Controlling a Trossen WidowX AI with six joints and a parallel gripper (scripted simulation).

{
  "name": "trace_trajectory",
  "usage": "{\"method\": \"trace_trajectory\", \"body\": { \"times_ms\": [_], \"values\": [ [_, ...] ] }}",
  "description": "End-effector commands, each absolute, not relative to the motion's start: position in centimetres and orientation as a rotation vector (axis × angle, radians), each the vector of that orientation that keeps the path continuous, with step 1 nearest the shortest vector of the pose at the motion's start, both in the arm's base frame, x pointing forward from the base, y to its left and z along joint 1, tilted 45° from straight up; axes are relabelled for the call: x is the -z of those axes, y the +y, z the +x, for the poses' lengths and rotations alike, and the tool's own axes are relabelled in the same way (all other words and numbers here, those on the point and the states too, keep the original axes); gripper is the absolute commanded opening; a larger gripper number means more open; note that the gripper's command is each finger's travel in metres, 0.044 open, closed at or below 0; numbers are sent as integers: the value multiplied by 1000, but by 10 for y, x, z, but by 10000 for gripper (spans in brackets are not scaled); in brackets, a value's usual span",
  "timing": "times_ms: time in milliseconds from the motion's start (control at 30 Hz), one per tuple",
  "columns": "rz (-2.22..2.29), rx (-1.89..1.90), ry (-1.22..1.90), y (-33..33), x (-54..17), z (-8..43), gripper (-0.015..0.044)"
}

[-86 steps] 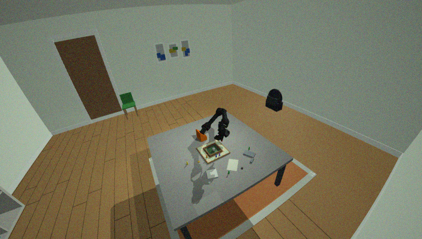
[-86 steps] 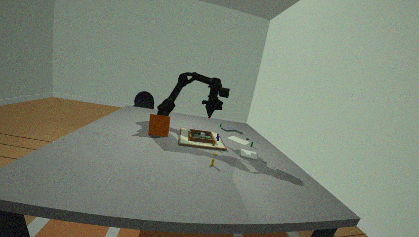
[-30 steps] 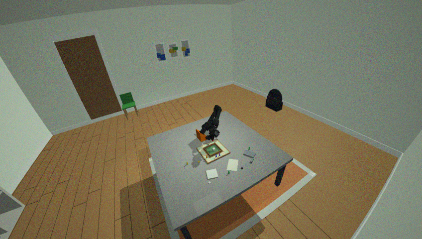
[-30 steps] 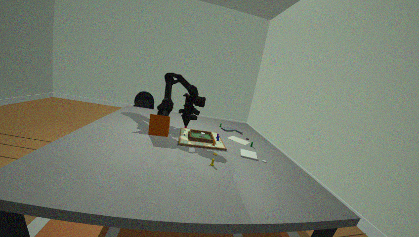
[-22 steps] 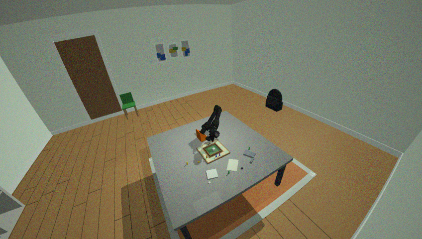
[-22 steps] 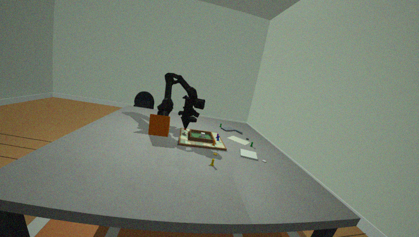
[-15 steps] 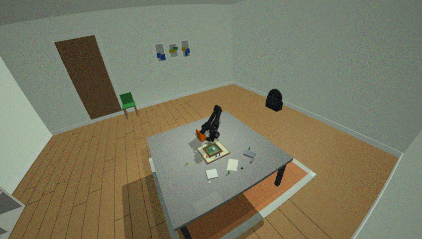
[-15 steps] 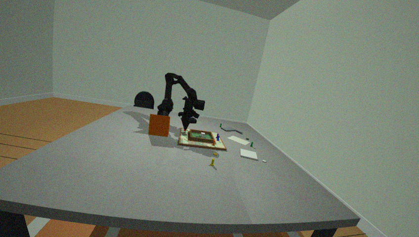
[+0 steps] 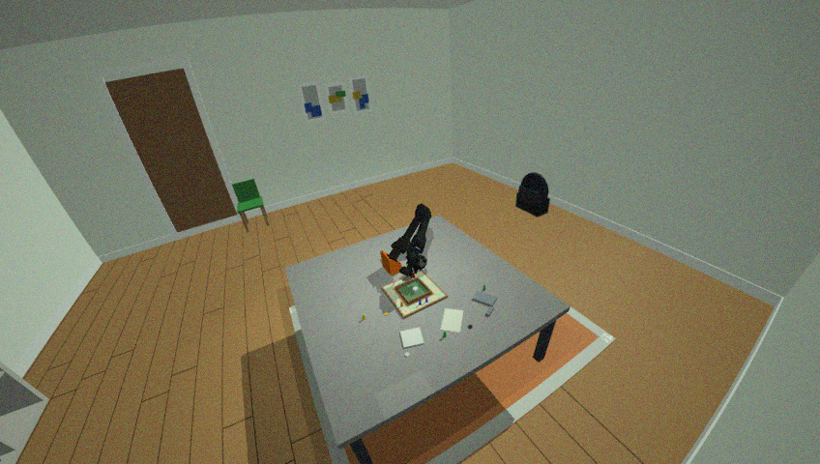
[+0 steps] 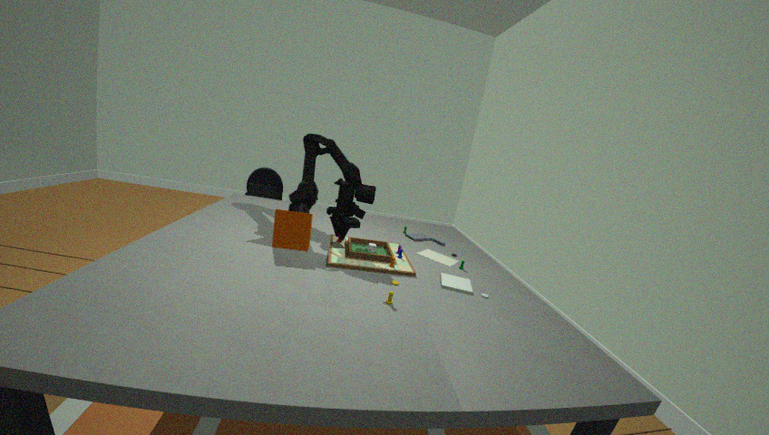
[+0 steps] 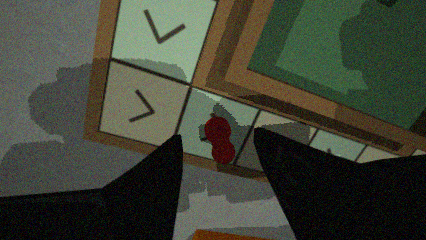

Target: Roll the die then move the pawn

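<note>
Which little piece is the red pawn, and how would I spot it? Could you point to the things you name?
On the big grey table [image 9: 356,367] [image 10: 242,333], find the square game board [image 9: 404,315] [image 10: 372,268] [image 11: 93,120] with the green-floored tray. The red pawn [image 11: 220,140] stands on the board's border, between the black arm's parted jaws. Its neighbours are blue or orange.

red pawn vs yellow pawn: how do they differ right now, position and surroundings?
Place: the red pawn is on the board; the yellow pawn is off it, on the table.
Surroundings: red is between the open claw's fingers; yellow has none around it.
Shared: both narrow, round-headed.
</note>
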State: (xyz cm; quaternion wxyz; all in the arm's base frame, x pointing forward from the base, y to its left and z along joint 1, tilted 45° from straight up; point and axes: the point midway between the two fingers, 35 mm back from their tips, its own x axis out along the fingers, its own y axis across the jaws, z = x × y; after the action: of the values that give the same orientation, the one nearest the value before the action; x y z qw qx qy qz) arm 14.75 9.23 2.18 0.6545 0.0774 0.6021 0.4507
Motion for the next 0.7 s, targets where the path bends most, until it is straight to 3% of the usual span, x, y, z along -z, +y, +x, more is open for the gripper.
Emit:
{"method": "trace_trajectory", "body": {
  "times_ms": [0,167,333,667],
  "values": [
    [171,-1018,1365,80,-33,152,315],
    [179,-1022,1367,58,-56,155,440],
    [201,-994,1386,48,-60,160,440],
    [481,-723,1567,-45,-67,180,440]
  ]
}}
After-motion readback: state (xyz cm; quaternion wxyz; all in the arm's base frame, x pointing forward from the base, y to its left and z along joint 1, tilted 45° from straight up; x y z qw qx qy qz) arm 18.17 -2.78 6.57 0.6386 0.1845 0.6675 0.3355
